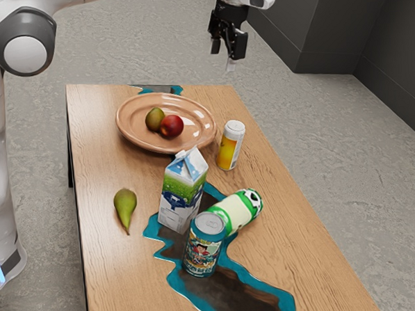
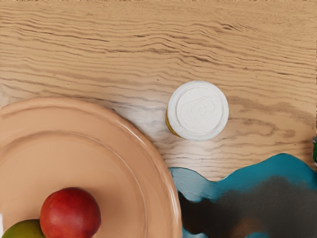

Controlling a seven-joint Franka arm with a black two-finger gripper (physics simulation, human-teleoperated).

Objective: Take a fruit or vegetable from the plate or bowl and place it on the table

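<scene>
Fingers [image 1: 239, 46] spread apart, high abv. table [image 1: 102, 272], red fruit [image 2: 70, 213] close beside green fruit [image 1: 154, 118] on plate [image 2: 106, 148], yellow can [image 1: 229, 149] upright nr. plate, pear [image 1: 125, 205] lying on table, carton [image 1: 181, 193] upright btwn. pear & lying green-white can [image 1: 233, 213].

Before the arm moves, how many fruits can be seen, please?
3: a red fruit and a green one on the plate, and a pear on the table. The carton may hide another.
</scene>
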